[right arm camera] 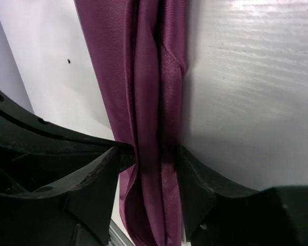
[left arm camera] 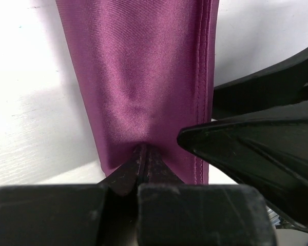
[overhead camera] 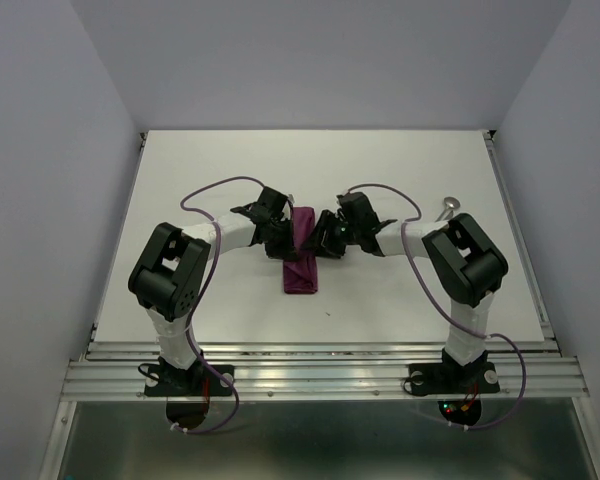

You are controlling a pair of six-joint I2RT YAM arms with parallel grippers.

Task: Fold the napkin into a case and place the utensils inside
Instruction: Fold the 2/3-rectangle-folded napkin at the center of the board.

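Two end effectors [overhead camera: 285, 240] [overhead camera: 322, 238], apparently one napkin [overhead camera: 302, 268]

The napkin [left arm camera: 143, 77] is seen to be finely woven purple cloth with a soft satin sheen and a stitched hem. The table [right arm camera: 246, 77] is finished in matt white, faintly streaked. The right gripper's fingers [right arm camera: 87, 184] are made of matt black plastic, lightly scuffed. The spoon [overhead camera: 450, 206] is of shiny metal.
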